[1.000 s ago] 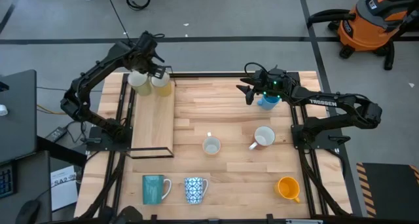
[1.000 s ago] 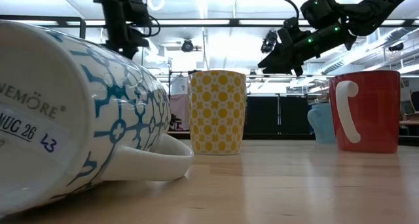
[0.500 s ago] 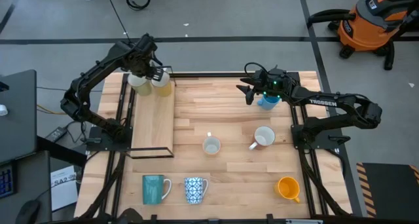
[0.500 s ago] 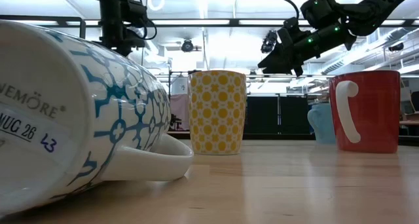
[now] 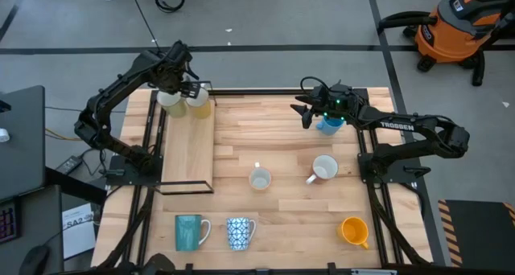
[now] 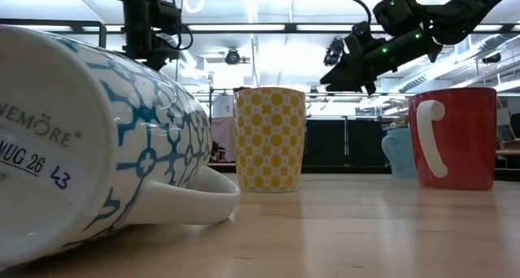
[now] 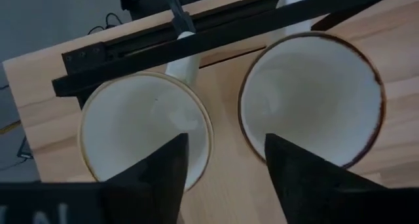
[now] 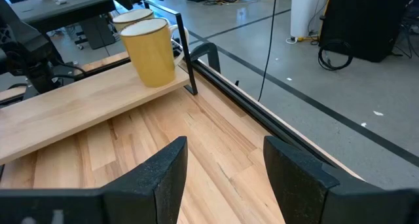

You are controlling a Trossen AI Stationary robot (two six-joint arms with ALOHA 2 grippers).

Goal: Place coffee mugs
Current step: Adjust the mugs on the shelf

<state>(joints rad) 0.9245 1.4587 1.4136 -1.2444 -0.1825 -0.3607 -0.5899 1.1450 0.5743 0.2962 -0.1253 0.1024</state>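
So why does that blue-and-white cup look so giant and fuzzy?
In the low view, the white ceramic mug with a blue pattern lies on its side right next to the camera, so it fills the picture and goes soft; in the high view, that same mug looks as small as the others.

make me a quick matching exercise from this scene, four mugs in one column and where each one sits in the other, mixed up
Mugs:
1. pale yellow mug
2. light blue mug
3. orange mug
4. teal mug

Places:
A. near edge of the table, left side
B. under the right gripper
C. on the raised wooden shelf
D. near edge, right side

Pairs: 1-C, 2-B, 3-D, 4-A
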